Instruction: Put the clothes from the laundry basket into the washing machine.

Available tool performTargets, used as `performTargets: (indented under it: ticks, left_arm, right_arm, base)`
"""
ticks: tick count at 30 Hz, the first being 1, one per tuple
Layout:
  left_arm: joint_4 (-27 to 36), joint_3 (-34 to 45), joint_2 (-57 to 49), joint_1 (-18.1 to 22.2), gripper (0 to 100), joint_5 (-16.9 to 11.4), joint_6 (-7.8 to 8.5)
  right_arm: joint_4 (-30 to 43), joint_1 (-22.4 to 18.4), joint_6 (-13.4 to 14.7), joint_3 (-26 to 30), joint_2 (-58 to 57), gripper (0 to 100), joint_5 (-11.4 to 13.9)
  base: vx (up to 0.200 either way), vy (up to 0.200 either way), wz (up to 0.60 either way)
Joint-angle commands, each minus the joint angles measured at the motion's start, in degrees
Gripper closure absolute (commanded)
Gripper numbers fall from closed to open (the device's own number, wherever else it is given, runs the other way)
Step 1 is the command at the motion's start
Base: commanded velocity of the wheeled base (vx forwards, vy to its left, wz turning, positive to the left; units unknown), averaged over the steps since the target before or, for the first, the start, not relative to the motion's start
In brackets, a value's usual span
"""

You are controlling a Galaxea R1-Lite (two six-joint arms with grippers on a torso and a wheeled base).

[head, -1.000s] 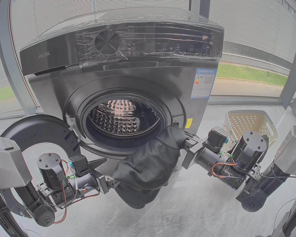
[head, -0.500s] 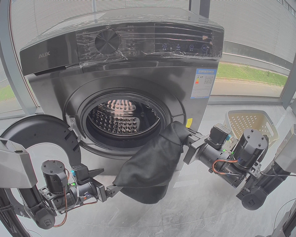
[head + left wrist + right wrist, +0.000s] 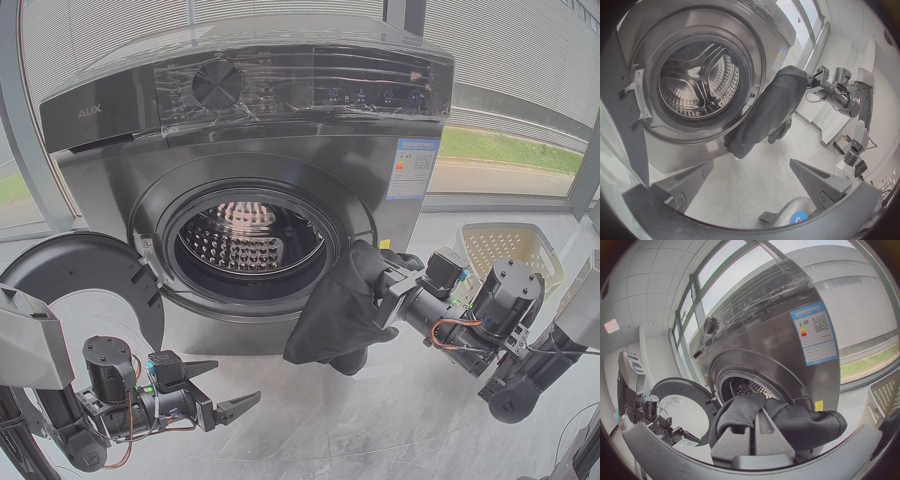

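Nearest, the left gripper hung low over the pale grey tiled floor beside the swung-open round dark door, its fingers spread wide on nothing, well apart from the cloth. Farther in, the right gripper had its fingers clamped on the upper end of the limp black fabric garment. The garment hung with its long axis running down and slightly toward the robot's left, just in front of the right-hand edge of the round drum opening of the dark grey front-loading washing machine. The opening lay left of and beyond the held cloth, so the right arm was the nearer. Folds buried the right fingertips. The cream perforated plastic laundry basket, beyond, was partly hidden by that arm, so its contents could not be told.
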Motion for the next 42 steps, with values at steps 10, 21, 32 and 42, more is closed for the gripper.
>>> performTargets:
  ticks: [10,21,32,42]
  left_arm:
    - [-0.1,-9.7,-3.1,-8.9,0,5.0,-3.98]
    - [-0.1,-17.5,3.7,-15.2,0,8.8,-7.76]
    - [-0.1,-24.2,10.5,-15.2,0,17.9,-7.76]
    - [-0.1,-27.5,12.1,-16.7,0,21.0,-7.49]
  right_arm:
    - [0.0,2.1,-0.3,-2.4,6.0,100,-0.2]
    - [0.7,3.2,-0.4,-11.1,11.9,100,-2.5]
    - [0.8,4.1,-0.3,-14.2,12.6,100,-2.8]
    - [0.8,4.2,-0.2,-14.6,13.0,100,-2.9]
  base:
    - [0.000,0.000,0.00]
    - [0.000,0.000,0.00]
    - [0.000,0.000,0.00]
    - [0.000,0.000,0.00]
